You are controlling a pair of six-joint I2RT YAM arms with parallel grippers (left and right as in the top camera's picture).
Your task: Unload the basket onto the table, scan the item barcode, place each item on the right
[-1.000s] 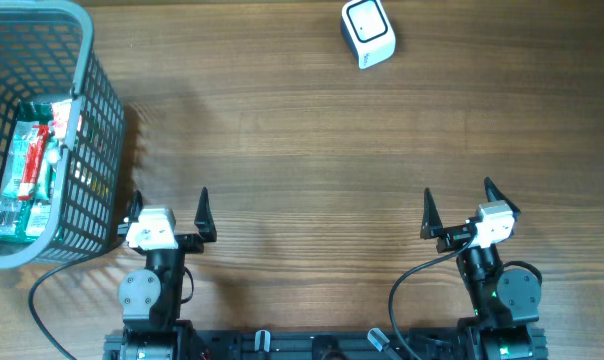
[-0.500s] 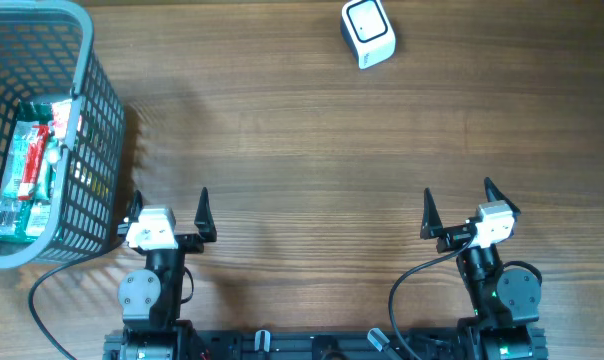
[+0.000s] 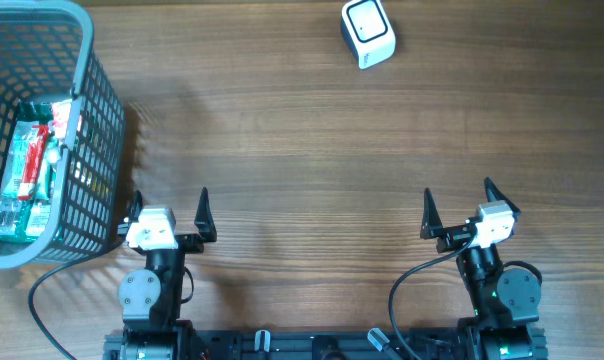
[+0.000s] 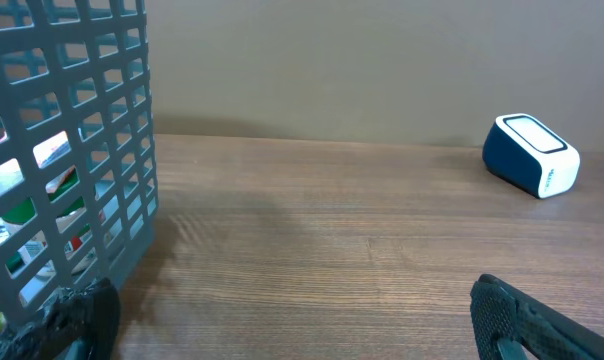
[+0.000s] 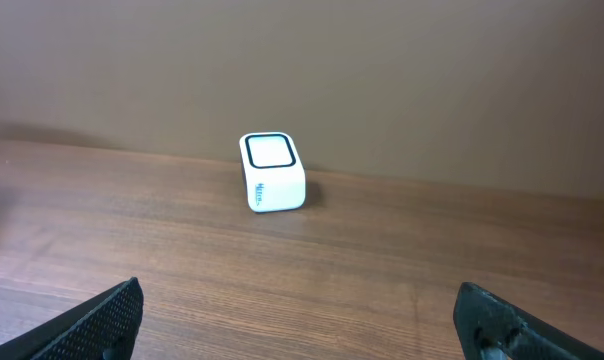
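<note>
From overhead, the item [image 3: 27, 170] is seen inside the basket [image 3: 82, 60], well apart from the scanner [image 3: 368, 32]. The left gripper [image 3: 169, 203] and right gripper [image 3: 459, 195] are spread wide, empty. In the left wrist view the basket is found near. In the right wrist view only the scanner is shown. No step is judged begun: the item must first be lifted out.

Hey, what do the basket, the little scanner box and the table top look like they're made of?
Basket: likely moulded plastic, grey-blue and matte, judging by its even open grid walls. Scanner: seemingly smooth hard plastic, a white and dark blue shell with rounded edges and a slight sheen. Table: brown wood grain, matte; whether solid wood or laminate cannot be told.
</note>
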